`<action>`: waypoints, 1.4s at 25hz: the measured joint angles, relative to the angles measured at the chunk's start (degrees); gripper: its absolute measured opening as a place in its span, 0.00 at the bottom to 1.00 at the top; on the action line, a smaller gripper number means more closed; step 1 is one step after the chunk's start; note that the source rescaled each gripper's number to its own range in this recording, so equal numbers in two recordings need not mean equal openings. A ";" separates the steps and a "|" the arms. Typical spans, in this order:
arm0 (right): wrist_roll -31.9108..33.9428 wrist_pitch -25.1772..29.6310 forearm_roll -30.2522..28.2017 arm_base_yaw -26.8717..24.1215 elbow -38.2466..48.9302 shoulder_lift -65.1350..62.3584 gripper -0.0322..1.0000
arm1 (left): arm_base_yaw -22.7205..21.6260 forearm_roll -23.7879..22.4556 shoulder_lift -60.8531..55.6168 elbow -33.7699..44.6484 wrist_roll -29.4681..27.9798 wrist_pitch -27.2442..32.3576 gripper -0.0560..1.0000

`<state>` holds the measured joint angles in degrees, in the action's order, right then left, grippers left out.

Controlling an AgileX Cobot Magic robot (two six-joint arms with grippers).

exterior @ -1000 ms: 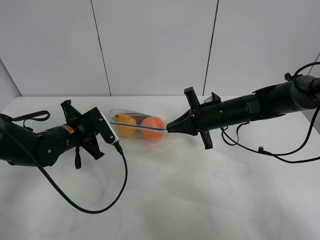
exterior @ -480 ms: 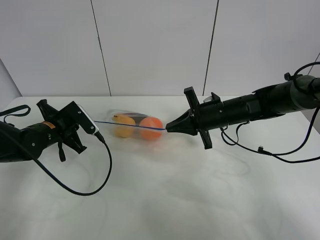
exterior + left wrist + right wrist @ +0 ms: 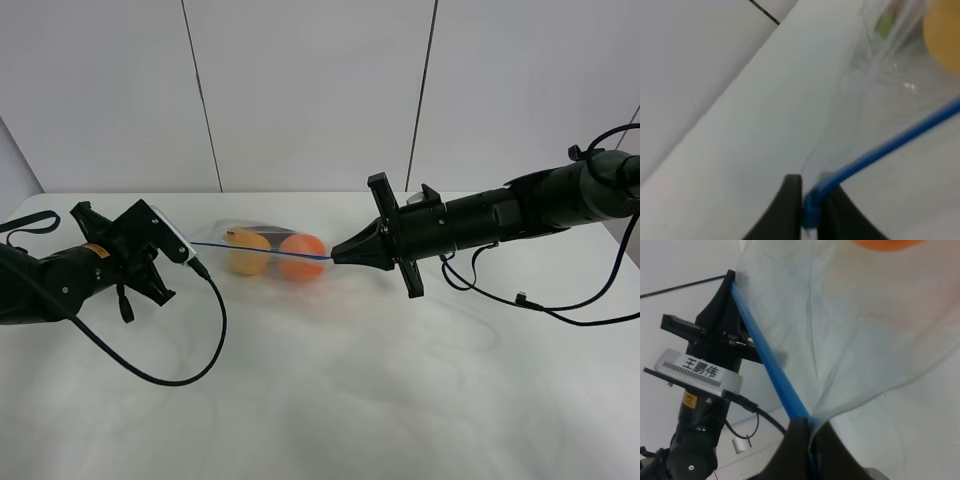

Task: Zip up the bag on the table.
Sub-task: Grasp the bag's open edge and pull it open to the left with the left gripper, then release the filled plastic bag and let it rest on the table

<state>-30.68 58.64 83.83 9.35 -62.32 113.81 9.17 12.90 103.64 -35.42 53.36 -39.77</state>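
Note:
The clear bag (image 3: 262,252) lies on the white table (image 3: 350,390) with two orange-yellow fruits (image 3: 300,256) inside. Its blue zip strip (image 3: 260,250) is stretched taut between both grippers. My left gripper (image 3: 189,243) is shut on the strip's left end; the left wrist view shows the gripper (image 3: 810,200) pinching the strip (image 3: 890,145), with a fruit (image 3: 945,35) beyond. My right gripper (image 3: 334,257) is shut on the strip's right end. The right wrist view shows the gripper (image 3: 807,427) closed on the strip (image 3: 765,360), with the left arm (image 3: 705,375) at the far end.
A black cable (image 3: 190,370) from the left arm loops over the table in front of the bag. Another cable (image 3: 540,300) trails from the right arm at the right. A grey panelled wall (image 3: 310,90) stands behind the table's far edge.
My left gripper has slid left along the blue strip, from beside the left fruit to the bag's left end. The strip now shows longer. The right gripper has held still.

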 joint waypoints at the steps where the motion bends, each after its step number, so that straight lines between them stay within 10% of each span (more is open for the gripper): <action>1: 0.00 0.00 -0.38 0.00 0.00 0.00 0.03 | -0.26 0.23 0.00 0.00 -1.88 -0.06 0.22; 7: 0.00 0.00 -1.11 -0.17 0.00 0.00 0.03 | -1.15 1.87 0.00 0.00 -6.03 -0.91 0.91; 19: 0.00 0.00 -1.12 -0.17 0.00 0.00 0.03 | -6.91 17.01 -0.44 -0.14 -20.46 3.31 1.00; 35: -0.13 0.18 -1.08 -0.17 0.00 0.00 0.03 | -14.65 9.35 -1.19 -33.22 -32.12 77.86 0.99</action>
<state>-30.80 58.82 82.76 9.17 -62.32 113.81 -5.48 22.25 102.45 -68.63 21.24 38.09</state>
